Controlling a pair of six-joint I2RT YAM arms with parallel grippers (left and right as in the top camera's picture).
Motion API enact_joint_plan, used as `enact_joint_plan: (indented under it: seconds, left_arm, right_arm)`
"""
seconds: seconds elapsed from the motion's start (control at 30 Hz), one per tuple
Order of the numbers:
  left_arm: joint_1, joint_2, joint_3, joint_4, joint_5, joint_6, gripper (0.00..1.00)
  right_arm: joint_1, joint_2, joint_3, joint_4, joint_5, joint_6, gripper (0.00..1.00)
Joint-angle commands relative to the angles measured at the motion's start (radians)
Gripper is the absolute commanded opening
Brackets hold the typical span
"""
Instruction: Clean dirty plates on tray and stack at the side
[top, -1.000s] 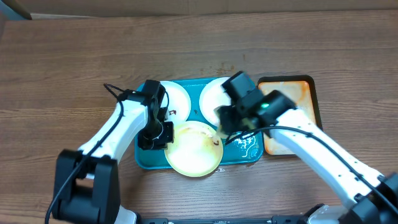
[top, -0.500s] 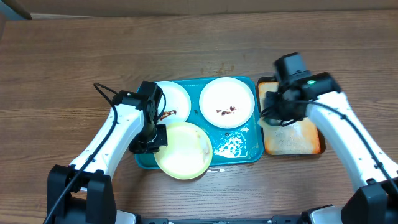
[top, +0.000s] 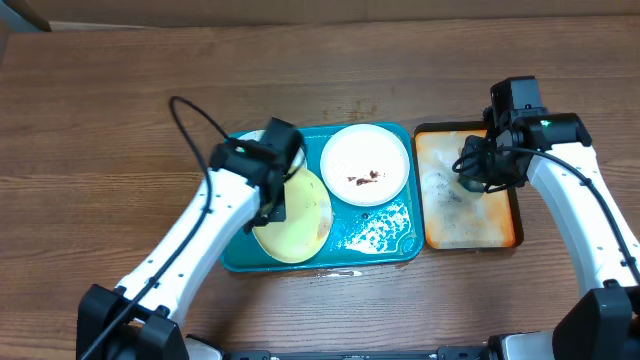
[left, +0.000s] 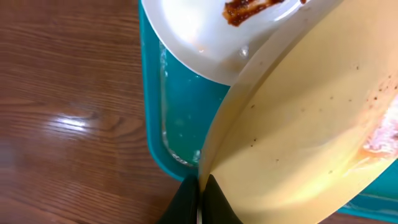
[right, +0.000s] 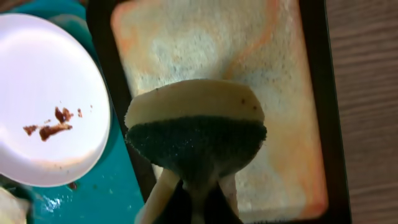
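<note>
**A:** ok, what's the left claw (left: 199, 191) got?

**B:** it's pinched down on the rim of the pale yellow-green plate (left: 298, 124). Jaws are almost together with only the plate edge between them. The plate's tipped up on a slant and fans out up and to the right of the fingertips. It has a few dark specks and an orange-ish streak on it.

**A:** and the others?

**B:** there's a white plate (left: 199, 37) with a brown smear just past the claw, lying in the teal tray (left: 177, 118). The yellow one overlaps its edge. The second white plate (right: 50, 81) is off to the left of the right claw (right: 199, 190), also in the teal tray, brown bits on it.

**A:** right claw?

**B:** clamped on a sponge (right: 196, 124), yellow foam with a dark green scrubby side, held over the orange tray (right: 286, 74). Can't tell if it's touching.
</note>
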Motion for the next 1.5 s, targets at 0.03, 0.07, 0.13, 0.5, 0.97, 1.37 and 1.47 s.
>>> enact_joint_plan:
  seconds: [0.03, 0.07, 0.13, 0.5, 0.97, 1.37, 1.47]
  left_arm:
    - [-0.082, -0.016, 0.016, -0.017, -0.211, -0.082, 0.04]
    - [-0.098, -0.016, 0.016, -0.024, -0.243, -0.097, 0.04]
    - [-0.137, -0.016, 0.016, -0.04, -0.305, -0.14, 0.04]
    - [-0.388, -0.016, 0.017, -0.042, -0.616, -0.263, 0.04]
    - [-0.526, -0.016, 0.017, -0.046, -0.816, -0.264, 0.04]
    - [-0.543, -0.016, 0.017, -0.064, -0.84, -0.264, 0.04]
    - [-0.543, -0.016, 0.017, -0.065, -0.843, -0.264, 0.04]
  right_arm:
    - [-0.002, -0.002, -0.022, 0.023, 0.003, -0.022, 0.04]
    - [-0.002, -0.002, -0.022, 0.023, 0.003, -0.022, 0.04]
    - [-0.002, -0.002, -0.022, 0.024, 0.003, -0.022, 0.04]
    - [-0.002, -0.002, -0.026, 0.023, 0.003, -0.022, 0.04]
    - [-0.002, -0.002, -0.026, 0.023, 0.002, -0.022, 0.04]
    - [-0.002, -0.002, -0.026, 0.019, 0.002, -0.022, 0.04]
    - [-0.002, -0.002, -0.026, 0.019, 0.002, -0.022, 0.04]
